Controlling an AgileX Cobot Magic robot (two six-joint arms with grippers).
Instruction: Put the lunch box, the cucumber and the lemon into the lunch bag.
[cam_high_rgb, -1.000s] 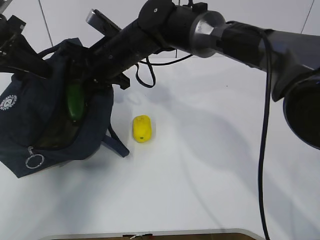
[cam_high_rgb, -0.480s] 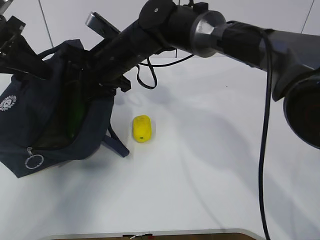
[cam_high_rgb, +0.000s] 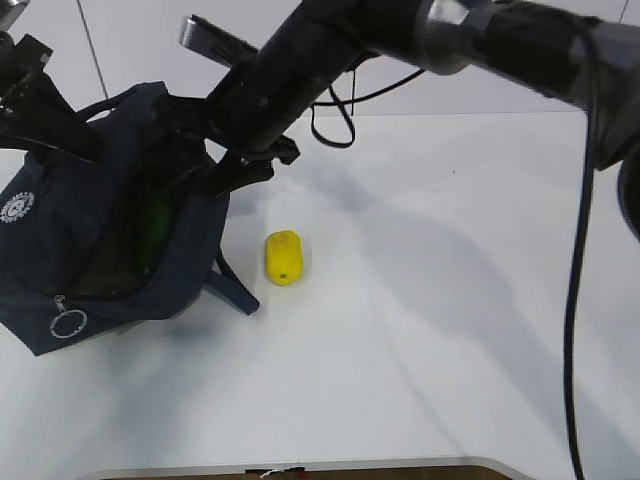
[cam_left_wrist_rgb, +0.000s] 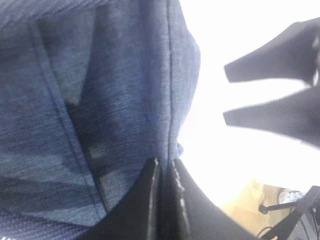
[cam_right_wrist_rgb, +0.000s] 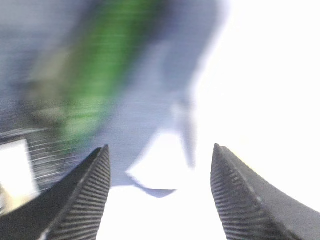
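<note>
The navy lunch bag (cam_high_rgb: 60, 240) lies at the left with its mouth open, and my left gripper (cam_left_wrist_rgb: 162, 164) is shut on its fabric (cam_left_wrist_rgb: 125, 100), holding the rim up. The dark green cucumber (cam_high_rgb: 153, 228) lies inside the bag; in the right wrist view it is a blurred green streak (cam_right_wrist_rgb: 100, 75). My right gripper (cam_right_wrist_rgb: 160, 155) is open and empty, still at the bag's mouth. The yellow lemon (cam_high_rgb: 284, 257) sits on the white table right of the bag, apart from both grippers. The lunch box is out of view.
A strap (cam_high_rgb: 235, 292) trails from the bag toward the lemon. The silver ring pull (cam_high_rgb: 69, 322) hangs at the bag's front. A black cable loop (cam_high_rgb: 335, 120) dangles from the right arm. White table (cam_high_rgb: 450, 300) stretches to the right and front.
The cucumber left my right gripper and slid down into the bag. The right gripper opened and drew back to the right, still at the bag mouth. The left gripper held still.
</note>
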